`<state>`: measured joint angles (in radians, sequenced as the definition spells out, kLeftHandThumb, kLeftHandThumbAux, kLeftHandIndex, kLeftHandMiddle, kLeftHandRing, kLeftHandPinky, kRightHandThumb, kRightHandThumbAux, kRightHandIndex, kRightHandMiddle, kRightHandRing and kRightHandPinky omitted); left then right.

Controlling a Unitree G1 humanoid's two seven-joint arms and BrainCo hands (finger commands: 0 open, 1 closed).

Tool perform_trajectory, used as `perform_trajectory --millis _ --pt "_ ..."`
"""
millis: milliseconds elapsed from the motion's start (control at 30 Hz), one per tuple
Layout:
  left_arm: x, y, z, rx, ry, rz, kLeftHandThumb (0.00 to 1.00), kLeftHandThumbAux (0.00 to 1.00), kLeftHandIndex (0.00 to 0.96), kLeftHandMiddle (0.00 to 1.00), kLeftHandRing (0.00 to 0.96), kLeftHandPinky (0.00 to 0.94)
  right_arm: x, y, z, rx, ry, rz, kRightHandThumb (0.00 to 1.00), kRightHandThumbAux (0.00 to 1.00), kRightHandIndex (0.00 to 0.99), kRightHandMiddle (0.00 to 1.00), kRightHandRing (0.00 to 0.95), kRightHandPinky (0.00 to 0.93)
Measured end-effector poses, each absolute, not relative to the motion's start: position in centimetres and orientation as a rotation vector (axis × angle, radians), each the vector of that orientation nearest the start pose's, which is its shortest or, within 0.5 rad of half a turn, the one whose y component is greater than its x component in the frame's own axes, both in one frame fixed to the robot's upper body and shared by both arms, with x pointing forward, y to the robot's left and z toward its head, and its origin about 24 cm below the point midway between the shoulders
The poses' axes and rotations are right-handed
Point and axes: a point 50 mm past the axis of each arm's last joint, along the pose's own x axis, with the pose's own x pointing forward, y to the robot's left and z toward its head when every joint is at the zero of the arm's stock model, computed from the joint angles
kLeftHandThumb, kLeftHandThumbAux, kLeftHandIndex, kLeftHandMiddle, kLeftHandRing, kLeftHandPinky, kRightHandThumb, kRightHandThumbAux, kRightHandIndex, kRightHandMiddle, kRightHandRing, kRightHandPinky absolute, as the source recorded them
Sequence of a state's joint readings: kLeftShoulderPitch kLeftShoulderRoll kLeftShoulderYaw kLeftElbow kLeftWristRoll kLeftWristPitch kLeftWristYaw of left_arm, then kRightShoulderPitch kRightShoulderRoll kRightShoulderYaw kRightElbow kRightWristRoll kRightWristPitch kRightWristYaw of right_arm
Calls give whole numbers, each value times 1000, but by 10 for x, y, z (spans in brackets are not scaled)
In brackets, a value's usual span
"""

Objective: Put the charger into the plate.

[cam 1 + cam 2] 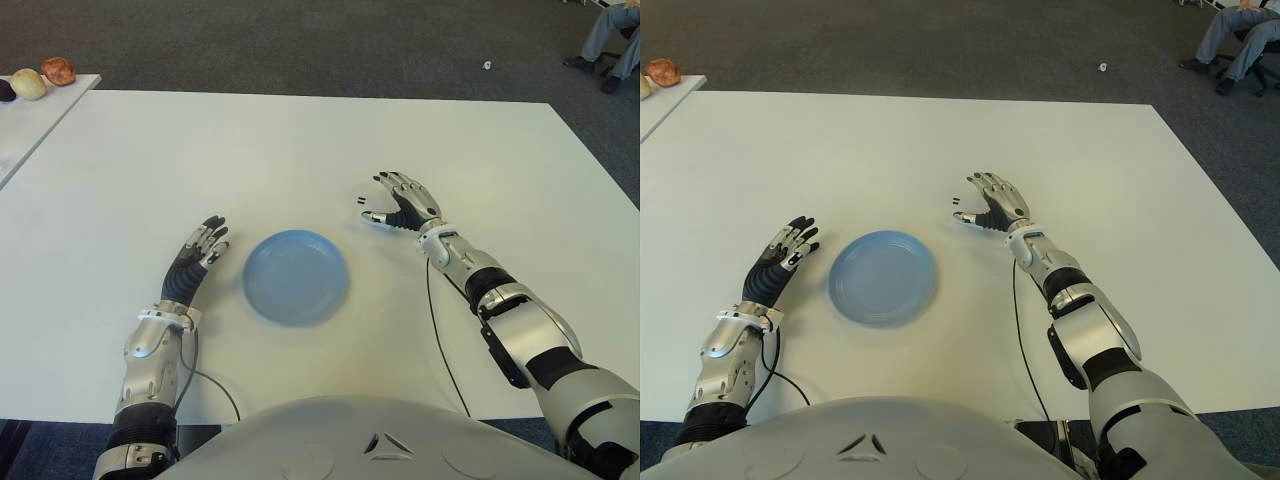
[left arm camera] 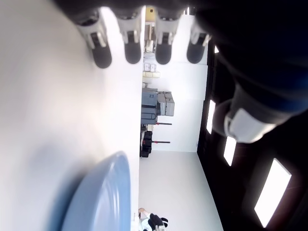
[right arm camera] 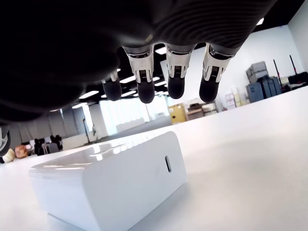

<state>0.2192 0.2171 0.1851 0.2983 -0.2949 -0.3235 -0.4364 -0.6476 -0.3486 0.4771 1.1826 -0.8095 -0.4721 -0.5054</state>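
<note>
L hand [image 1: 196, 258] is turned on its side w/ fingers straight and relaxed, holding nothing, just left of the blue plate [image 1: 296, 276], which has nothing in it and sits on the white table [image 1: 300, 150] between the two hands. R hand [image 1: 405, 203] shows right of the plate and a bit farther out, fingers spread and empty, hovering over the white charger [image 3: 113, 185]; the charger sits on the table right under its palm, fingertips [image 3: 175, 90] hanging above it w/o touching, and it's barely visible from the head cams.
</note>
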Motion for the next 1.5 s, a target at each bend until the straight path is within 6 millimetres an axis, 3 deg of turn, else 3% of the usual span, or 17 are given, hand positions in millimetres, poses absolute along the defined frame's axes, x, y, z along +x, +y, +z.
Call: perform_trajectory --millis 900,1500 --pt "180 242 -19 -53 133 -112 0 550 24 60 41 36 322 -165 -4 -1305 -217 351 214 299 0 0 0 0" --pt "180 245 -17 -50 128 -117 0 479 16 41 18 30 317 -163 -12 -1488 -275 407 198 323 0 0 0 0"
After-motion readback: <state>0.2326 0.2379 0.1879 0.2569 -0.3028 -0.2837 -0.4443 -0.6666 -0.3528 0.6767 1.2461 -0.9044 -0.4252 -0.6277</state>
